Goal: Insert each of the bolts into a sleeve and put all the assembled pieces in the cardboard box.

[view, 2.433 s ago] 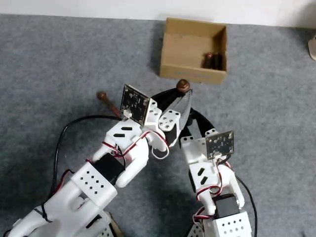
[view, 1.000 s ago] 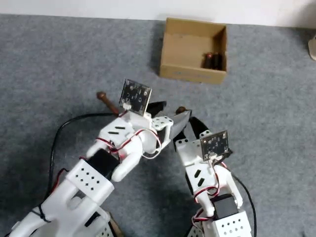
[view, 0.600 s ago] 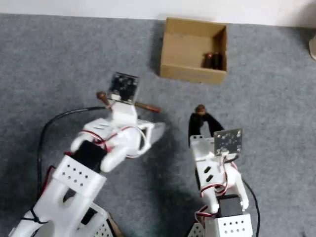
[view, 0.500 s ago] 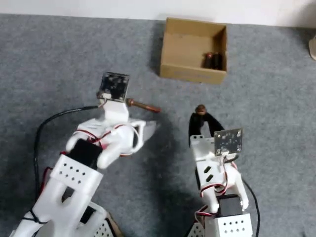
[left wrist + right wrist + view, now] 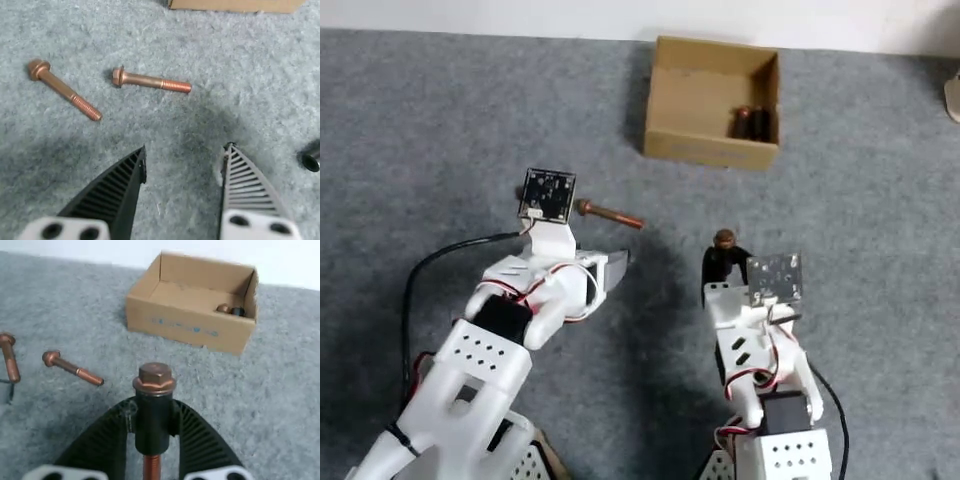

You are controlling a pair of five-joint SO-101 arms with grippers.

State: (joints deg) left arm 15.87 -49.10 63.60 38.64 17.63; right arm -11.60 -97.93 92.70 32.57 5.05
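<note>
Grey surface (image 5: pixel 880 250): we have pieces (image 5: pixel 750 122) in the cardboard box (image 5: pixel 705 150), right pincer (image 5: pixel 152 412) clamping a sleeved bolt (image 5: pixel 154 385), left pincer (image 5: pixel 184 155) wide open, empty; two bolts (image 5: pixel 150 80) (image 5: pixel 64 90) await sleeves.

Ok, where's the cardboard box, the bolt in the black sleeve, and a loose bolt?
Cardboard box (image 5: pixel 185 329): right wrist view, on its front wall.
Bolt in the black sleeve (image 5: pixel 154 376): right wrist view, on its head.
Loose bolt (image 5: pixel 612 215): high view, on its shaft.

The right gripper's (image 5: pixel 152 411) ribbed black plastic fingers (image 5: pixel 102 440) pinched a matt black sleeve (image 5: pixel 152 427) around a coppery metal bolt (image 5: pixel 154 377); beyond them lay rough grey felt (image 5: pixel 280 390) and a matt cardboard box (image 5: pixel 190 327).
</note>
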